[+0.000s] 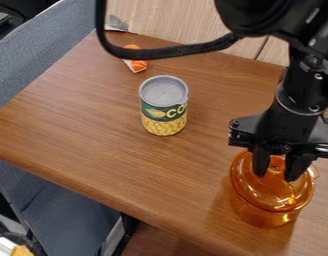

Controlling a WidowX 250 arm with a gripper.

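Two parted fingers (260, 162) of the black hand (276, 176) point down over the lid (255, 185) of an amber, see-through pot (263, 215), with the lid's knob (275, 168) between them. The hand stands partly open; whether either side touches the knob, I cannot tell. The pot sits upright at the lower right of the view, on the wood-grain tabletop (80, 130) and near its front edge, with the lid resting on top.

Left of the pot and farther back, well apart from it, a can (164, 112) stands upright — grey on top, with a green band and pictures of yellow kernels around its side. Behind the can, near the far edge of the tabletop, lies a small orange-and-white piece (136, 65).

The arm (297, 100) comes in from the upper right, and a thick black cable (163, 53) loops from it across the top of the view, its curve passing over that piece. Blue-grey fabric (33, 60) shows beyond the tabletop's left side — and below its front edge too.
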